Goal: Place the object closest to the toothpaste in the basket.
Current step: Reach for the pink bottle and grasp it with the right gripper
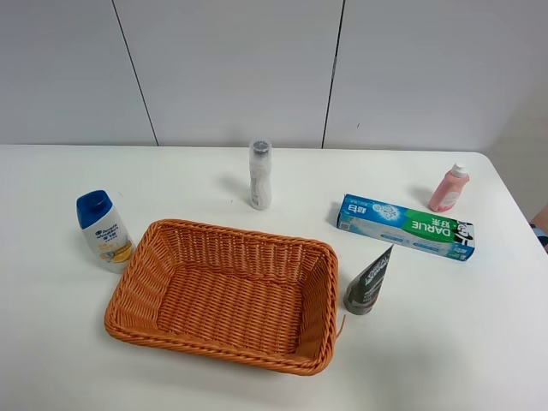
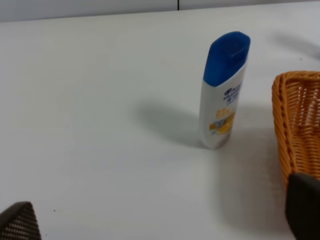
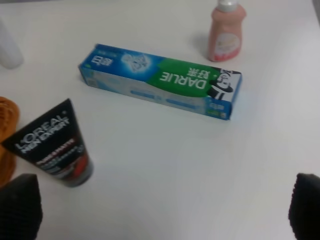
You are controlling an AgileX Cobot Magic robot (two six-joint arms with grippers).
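Note:
The green and blue Darlie toothpaste box [image 1: 405,227] lies flat at the right of the table and also shows in the right wrist view [image 3: 160,81]. A pink bottle [image 1: 449,188] [image 3: 227,32] stands just behind its right end. A dark L'Oreal tube [image 1: 369,282] [image 3: 52,143] stands on its cap in front of the box, next to the orange wicker basket [image 1: 240,233]. The basket holds nothing. My right gripper [image 3: 162,210] is open, facing the box from the near side. My left gripper [image 2: 160,220] is open and empty. Neither arm shows in the exterior view.
A white shampoo bottle with a blue cap [image 1: 104,231] [image 2: 223,90] stands left of the basket [image 2: 295,125]. A white roll-on bottle [image 1: 259,174] stands behind the basket. The basket's corner [image 3: 6,120] shows beside the dark tube.

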